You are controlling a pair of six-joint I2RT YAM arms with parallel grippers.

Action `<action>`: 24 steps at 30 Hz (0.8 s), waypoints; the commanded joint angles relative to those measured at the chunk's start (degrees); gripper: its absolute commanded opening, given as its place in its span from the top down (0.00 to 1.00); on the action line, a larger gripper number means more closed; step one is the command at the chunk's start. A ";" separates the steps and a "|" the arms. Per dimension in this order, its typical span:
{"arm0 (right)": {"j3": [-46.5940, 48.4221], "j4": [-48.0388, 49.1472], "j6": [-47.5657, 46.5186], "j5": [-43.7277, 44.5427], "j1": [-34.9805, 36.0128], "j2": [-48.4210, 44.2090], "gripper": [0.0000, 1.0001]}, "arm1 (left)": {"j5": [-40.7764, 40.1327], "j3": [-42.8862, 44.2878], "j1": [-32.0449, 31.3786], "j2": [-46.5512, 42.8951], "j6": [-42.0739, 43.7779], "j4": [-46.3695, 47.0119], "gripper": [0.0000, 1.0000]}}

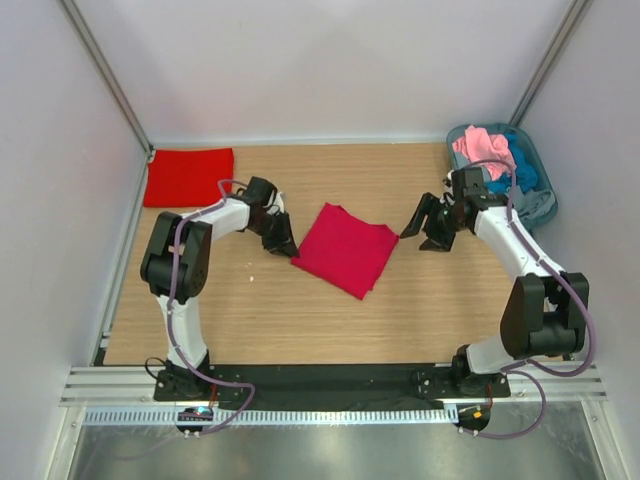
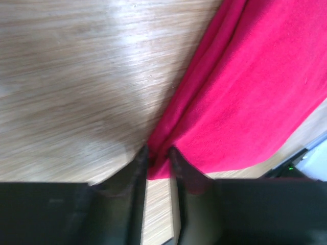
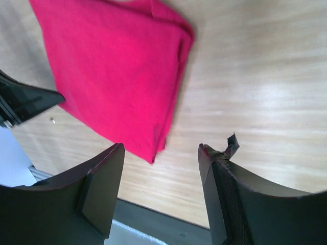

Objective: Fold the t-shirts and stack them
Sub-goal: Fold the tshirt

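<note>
My left gripper [image 2: 157,161] pinches a corner of the folded crimson t-shirt [image 2: 245,87], which spreads ahead of its fingertips. My right gripper [image 3: 161,148] gapes empty, the shirt just ahead. I'd drag low and slowly toward the scarlet t-shirt [image 1: 188,176] behind the left gripper, keeping the folds flat.

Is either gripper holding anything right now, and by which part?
The left gripper pinches the folded crimson t-shirt by the corner pointing toward it; the right gripper is open, holding nothing.

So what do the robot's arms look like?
The left arm and right arm are white tubes with chunky black joints. A thin purple cable runs along each. The left claw and right claw are black with two fingers.
</note>
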 commanded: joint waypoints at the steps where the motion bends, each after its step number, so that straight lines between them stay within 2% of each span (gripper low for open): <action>1: -2.93 -4.05 -2.48 0.60 0.44 -3.31 0.33 | 3.62 -1.88 0.04 -2.33 -0.18 2.66 0.82; 3: -4.95 -4.23 -2.92 0.43 0.53 -4.98 0.33 | 3.45 -4.41 0.04 -4.08 -1.41 2.84 0.94; 5: -6.45 -3.96 -2.92 0.25 0.62 -6.12 0.33 | 1.27 -6.36 0.04 -5.40 -3.43 1.18 1.00; 11: -12.25 1.48 1.81 -5.10 3.95 -8.41 0.43 | 0.11 -15.85 -0.74 -15.15 -10.36 -1.11 0.99; 12: -12.78 2.10 2.26 -5.28 5.79 -8.59 0.45 | -0.59 -17.08 -1.01 -16.99 -11.52 -1.46 0.96; 15: -12.52 3.59 3.32 -5.55 9.13 -7.36 0.59 | -2.86 -20.16 -1.80 -22.97 -14.77 -4.01 0.83; 16: -12.52 4.81 3.76 -5.72 11.32 -6.57 0.68 | -4.53 -20.16 -1.80 -25.69 -15.13 -5.32 0.80; 17: -12.78 5.96 4.72 -7.03 12.47 -6.04 0.73 | -6.99 -19.56 -1.80 -26.76 -15.48 -9.68 0.70; 18: -13.13 8.93 5.69 -8.61 14.05 -5.52 0.78 | -12.32 -18.77 -1.80 -27.72 -15.40 -11.90 0.66; 19: -13.48 11.13 6.83 -10.36 14.94 -4.55 0.90 | -14.29 -17.71 -1.72 -28.52 -15.40 -13.67 0.62; 20: -13.84 13.85 8.14 -12.38 15.64 -4.02 0.98 | -16.05 -15.62 -1.54 -29.66 -15.22 -15.60 0.58; 21: -14.88 21.01 12.42 -18.23 16.34 -3.32 0.99 | -16.76 -14.38 -1.45 -29.93 -14.61 -15.53 0.57; 23: -17.77 31.14 18.93 -23.80 18.28 -1.22 0.99 | -15.02 -11.66 -1.45 -29.67 -13.99 -11.52 0.55; 24: -18.66 40.42 24.19 -26.96 18.72 -0.25 0.99 | -11.35 -10.77 -1.45 -28.97 -13.64 -9.40 0.54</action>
